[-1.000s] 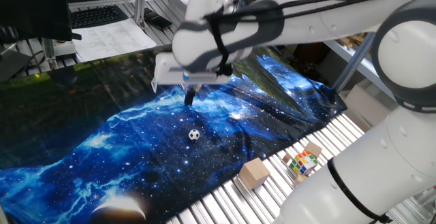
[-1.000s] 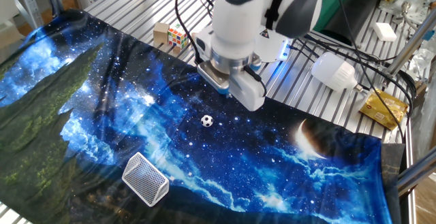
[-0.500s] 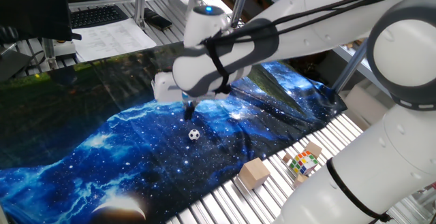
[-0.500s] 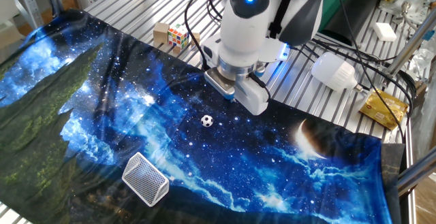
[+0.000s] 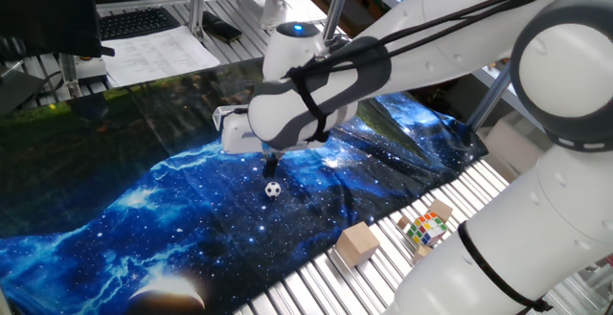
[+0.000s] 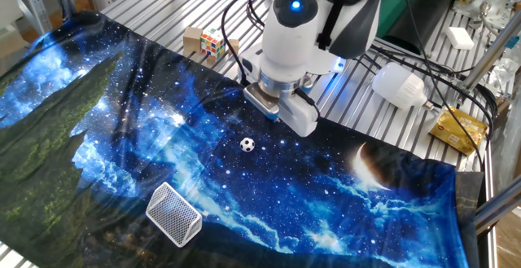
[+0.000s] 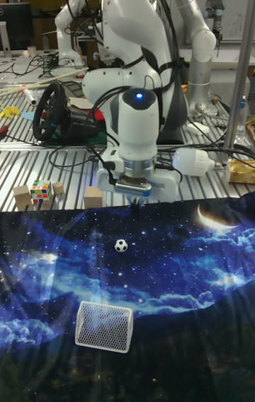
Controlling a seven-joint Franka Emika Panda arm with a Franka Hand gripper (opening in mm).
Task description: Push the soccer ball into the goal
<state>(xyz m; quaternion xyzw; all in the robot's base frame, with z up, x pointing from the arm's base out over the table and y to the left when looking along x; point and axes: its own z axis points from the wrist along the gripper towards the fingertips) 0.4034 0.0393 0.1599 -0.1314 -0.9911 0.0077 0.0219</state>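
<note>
The soccer ball (image 5: pixel 273 190) (image 6: pixel 247 144) (image 7: pixel 121 245), tiny and white with black patches, lies on the blue galaxy-print cloth (image 5: pixel 172 210). My gripper (image 5: pixel 271 168) (image 7: pixel 135 209) hangs some way above the cloth, roughly over the ball, not touching it. Its fingers are pressed together and hold nothing. In the other fixed view the hand (image 6: pixel 281 109) hides the fingertips. The goal (image 6: pixel 173 213) (image 7: pixel 103 326), a small white mesh frame, sits on the cloth beyond the ball, on the side away from the arm. It shows only partly, behind the hand, in one fixed view.
A tan wooden block (image 5: pixel 357 242) and a multicoloured puzzle cube (image 5: pixel 426 227) (image 6: pixel 213 44) lie on the slatted metal table beside the cloth. A white lamp-like object (image 6: pixel 399 85) and a yellow packet (image 6: pixel 458 129) lie near the arm's base. A steering wheel (image 7: pixel 49 112) stands at the back left.
The gripper has come down and closer to the ball over the last second. The ball and the goal have not moved.
</note>
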